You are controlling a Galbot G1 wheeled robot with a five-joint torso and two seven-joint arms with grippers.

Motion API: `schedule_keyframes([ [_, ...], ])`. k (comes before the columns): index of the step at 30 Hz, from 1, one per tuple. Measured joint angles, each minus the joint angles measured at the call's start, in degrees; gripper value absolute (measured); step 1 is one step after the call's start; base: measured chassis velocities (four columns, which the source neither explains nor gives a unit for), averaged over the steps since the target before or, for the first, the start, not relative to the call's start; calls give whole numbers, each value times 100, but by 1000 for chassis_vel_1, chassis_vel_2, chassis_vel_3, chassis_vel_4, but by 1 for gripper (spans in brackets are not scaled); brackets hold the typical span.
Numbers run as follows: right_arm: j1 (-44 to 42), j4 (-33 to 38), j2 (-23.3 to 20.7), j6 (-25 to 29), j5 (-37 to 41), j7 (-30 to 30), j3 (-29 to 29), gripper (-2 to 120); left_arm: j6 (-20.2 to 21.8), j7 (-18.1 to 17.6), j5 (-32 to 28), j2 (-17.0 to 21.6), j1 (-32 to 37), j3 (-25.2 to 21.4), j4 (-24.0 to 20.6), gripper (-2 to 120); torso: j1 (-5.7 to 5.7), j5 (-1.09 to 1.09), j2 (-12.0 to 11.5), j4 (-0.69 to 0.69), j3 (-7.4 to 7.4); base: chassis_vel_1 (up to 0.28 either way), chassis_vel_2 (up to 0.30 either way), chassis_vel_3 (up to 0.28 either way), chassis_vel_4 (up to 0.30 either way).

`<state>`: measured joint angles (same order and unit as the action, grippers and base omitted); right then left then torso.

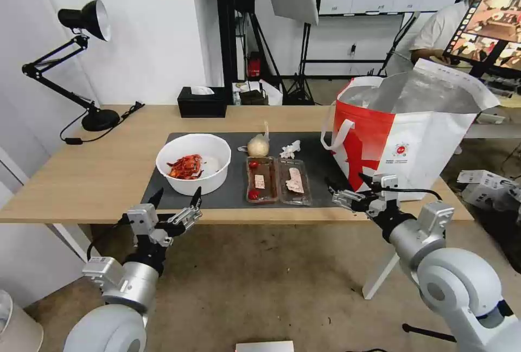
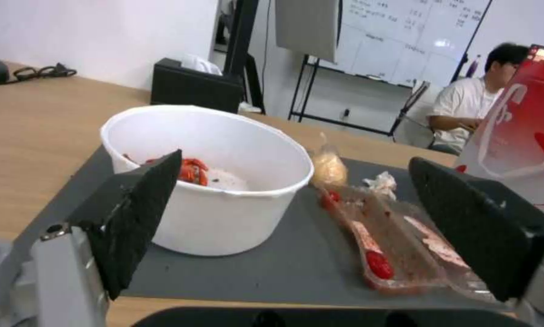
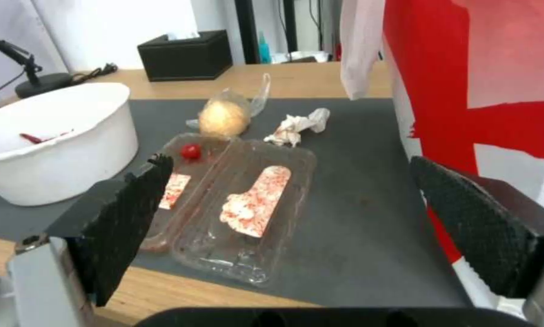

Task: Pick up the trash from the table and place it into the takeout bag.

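Takeout bag (image 3: 478, 68): my right wrist view cuts it off at the top and side; I can't see inside.
Bag logo (image 1: 401, 149): too small for me to read.
Bowl (image 3: 53, 136): cropped at the right wrist view's edge.

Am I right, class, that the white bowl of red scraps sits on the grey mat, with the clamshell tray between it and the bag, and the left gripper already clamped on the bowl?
Not quite. The left gripper is open, short of the white bowl, as the head view shows.
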<state>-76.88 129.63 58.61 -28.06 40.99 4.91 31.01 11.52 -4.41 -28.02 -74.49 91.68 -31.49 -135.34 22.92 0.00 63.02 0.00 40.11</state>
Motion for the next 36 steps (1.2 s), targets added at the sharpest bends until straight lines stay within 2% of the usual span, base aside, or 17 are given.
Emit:
schedule_keyframes([
  [5, -31, -8, 23, 84, 8, -2, -2, 100, -2, 16, 35, 7, 5, -1, 18, 100, 0, 0, 0, 0, 0, 0, 0, 0, 0],
  [9, -92, -49, 68, 466, 131, -1, -55, 100, -94, 39, 90, 5, 38, 6, 58, 100, 0, 0, 0, 0, 0, 0, 0, 0, 0],
  [11, -141, -91, 132, 934, 293, 28, -151, 100, -271, 59, 188, -15, 79, 14, 95, 100, 0, 0, 0, 0, 0, 0, 0, 0, 0],
  [12, -141, -91, 132, 934, 293, 28, -151, 100, -271, 59, 188, -15, 79, 14, 95, 100, 0, 0, 0, 0, 0, 0, 0, 0, 0],
  [15, -446, -133, 335, 1532, 299, 5, -280, 100, -733, 140, 521, -148, 264, 26, 166, 100, 0, 0, 0, 0, 0, 0, 0, 0, 0],
  [19, -789, -195, 473, 1797, -17, -48, -363, 100, -1057, 186, 898, -342, 529, 66, 278, 100, 0, 0, 0, 0, 0, 0, 0, 0, 0],
  [25, -967, -229, 491, 1857, -240, -56, -511, 100, -1277, 261, 1134, -486, 751, 120, 417, 100, 0, 0, 0, 0, 0, 0, 0, 0, 0],
  [36, -977, -247, 351, 1757, -476, 139, -845, 100, -1286, 341, 1165, -468, 875, 84, 420, 100, 0, 0, 0, 0, 0, 0, 0, 0, 0],
])
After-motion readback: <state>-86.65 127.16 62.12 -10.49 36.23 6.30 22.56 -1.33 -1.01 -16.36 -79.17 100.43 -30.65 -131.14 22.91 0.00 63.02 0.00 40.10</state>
